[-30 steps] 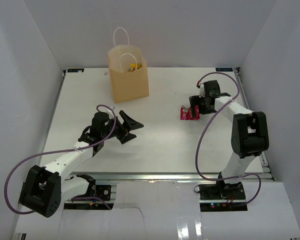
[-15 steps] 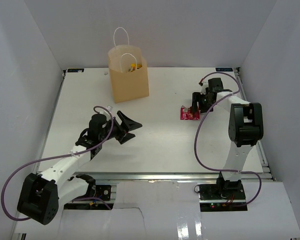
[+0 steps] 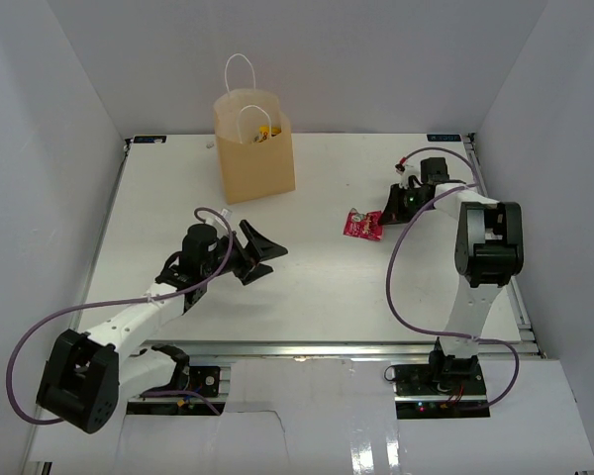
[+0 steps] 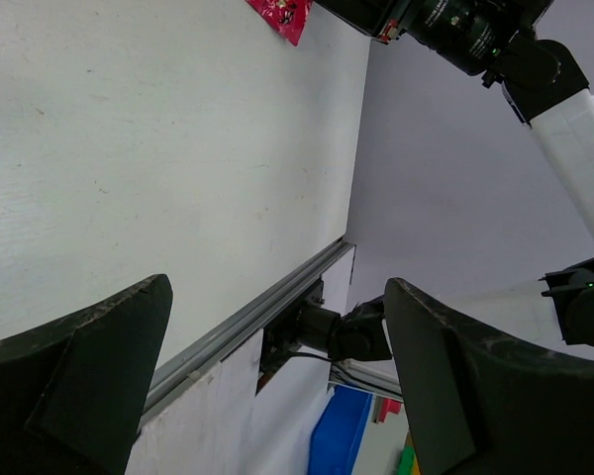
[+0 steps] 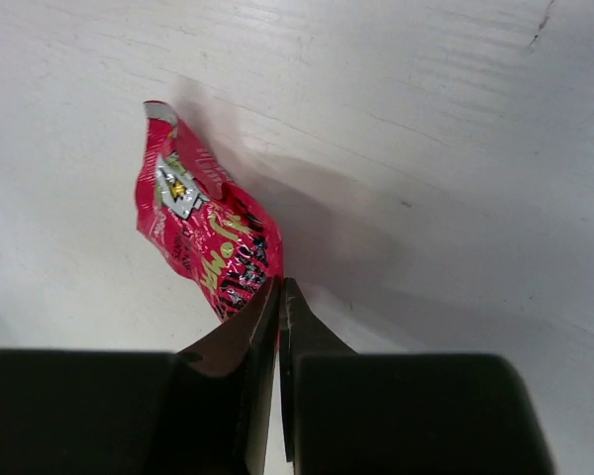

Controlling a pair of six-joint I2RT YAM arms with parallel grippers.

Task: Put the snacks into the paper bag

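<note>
A pink-red snack packet (image 3: 361, 225) (image 5: 203, 237) stands tilted off the table at the right of centre, throwing a shadow. My right gripper (image 3: 383, 220) (image 5: 279, 287) is shut, its tips pinching the packet's near edge. The tan paper bag (image 3: 255, 148) stands upright at the back, with a yellow snack (image 3: 264, 133) showing in its mouth. My left gripper (image 3: 267, 255) (image 4: 277, 327) hovers open and empty over the table's middle, well apart from the packet, whose tip shows in the left wrist view (image 4: 282, 15).
The table's metal front rail (image 4: 247, 317) runs below the left gripper's view, with a blue bin (image 4: 342, 435) beyond it. White walls close in the table on three sides. The right arm's purple cable (image 3: 396, 277) loops over the table's right part.
The right gripper closed from open onto the packet's edge. The packet shifted a little left and tipped up. The left arm swayed slightly and stayed open.
</note>
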